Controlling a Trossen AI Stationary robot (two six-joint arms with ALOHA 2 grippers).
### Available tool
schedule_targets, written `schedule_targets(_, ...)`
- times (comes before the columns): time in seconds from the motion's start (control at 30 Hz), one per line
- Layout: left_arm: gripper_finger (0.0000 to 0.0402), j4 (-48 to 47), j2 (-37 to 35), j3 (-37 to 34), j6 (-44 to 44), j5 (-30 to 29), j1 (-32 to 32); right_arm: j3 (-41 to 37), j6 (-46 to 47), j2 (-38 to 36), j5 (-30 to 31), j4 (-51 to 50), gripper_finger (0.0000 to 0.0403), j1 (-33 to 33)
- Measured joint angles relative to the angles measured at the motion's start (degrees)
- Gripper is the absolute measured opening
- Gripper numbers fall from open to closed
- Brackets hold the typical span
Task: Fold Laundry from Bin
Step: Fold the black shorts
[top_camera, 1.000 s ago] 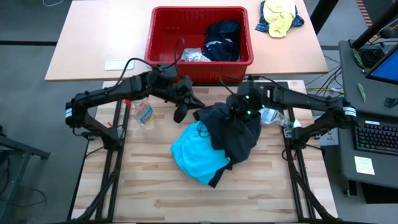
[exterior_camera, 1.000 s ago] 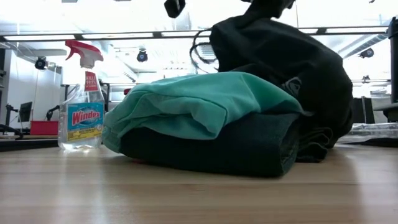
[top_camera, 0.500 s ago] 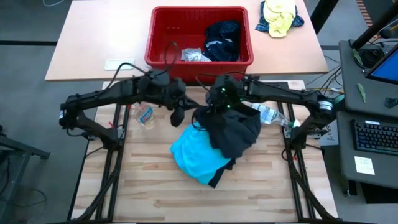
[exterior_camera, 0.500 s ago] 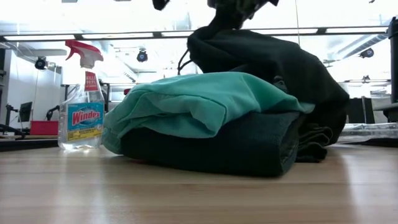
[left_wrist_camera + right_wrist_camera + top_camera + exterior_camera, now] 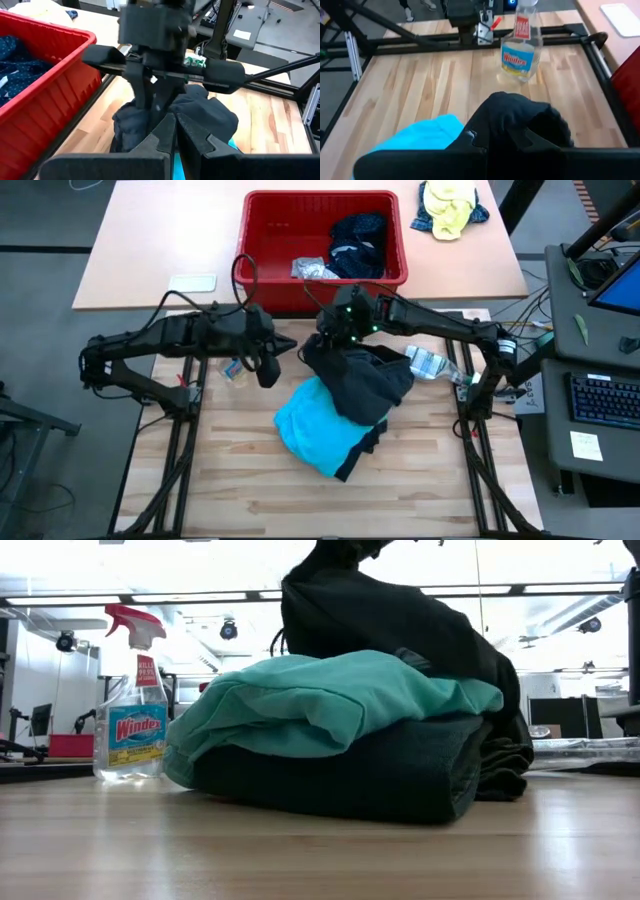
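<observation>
The right gripper (image 5: 336,340) had its fingers pinched on a black garment (image 5: 365,385), lifting one bunched corner at the counter's (image 5: 250,480) twelve o'clock edge. It draped limp over the turquoise garment (image 5: 310,430). Soft and light, it would sag; a seam or shoulder seemed the better hold. The left gripper (image 5: 268,372) hung closed and empty at eleven o'clock. More laundry sat in the bin (image 5: 262,232).

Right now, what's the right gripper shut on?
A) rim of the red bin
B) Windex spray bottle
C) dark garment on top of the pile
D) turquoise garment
C: the right gripper is shut on the dark garment, lifting one end of it above the turquoise garment; the spray bottle and the red bin stand apart, untouched.
</observation>
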Motion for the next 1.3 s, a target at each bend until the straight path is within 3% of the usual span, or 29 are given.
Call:
schedule_targets(0.2, 0.0001, 0.25, 0.44, -0.02, -1.86, -0.02, 0.03, 4.27, 1.95, 0.94, -0.02, 0.11, 0.0009, -0.28)
schedule_targets(0.33, 0.0021, 0.76, 1.04, -0.04, -3.44, 0.17, -0.23, 5.91, 2.43, 0.9, -0.06, -0.37, 0.0009, -0.29)
schedule_targets(0.5, 0.008, 1.67, 1.83, -0.11, -4.09, 0.12, -0.32, 8.14, 2.93, 0.79, -0.06, -0.95, 0.0009, -0.31)
schedule_targets(0.73, 0.0177, 4.15, 4.85, -0.24, -3.22, -5.92, -0.3, 8.66, 5.18, 0.72, -0.08, -1.15, 0.0009, -0.29)
schedule_targets(0.87, 0.0214, 4.99, 6.9, -0.24, -2.51, -6.52, -0.6, 8.49, 4.96, 0.68, 0.06, -2.83, 0.0009, -0.15)
schedule_targets(1.3, 0.0232, 2.29, 7.05, -0.24, -4.94, -8.43, -0.82, 8.95, 5.44, 0.66, 0.07, -4.65, 0.0009, 0.09)
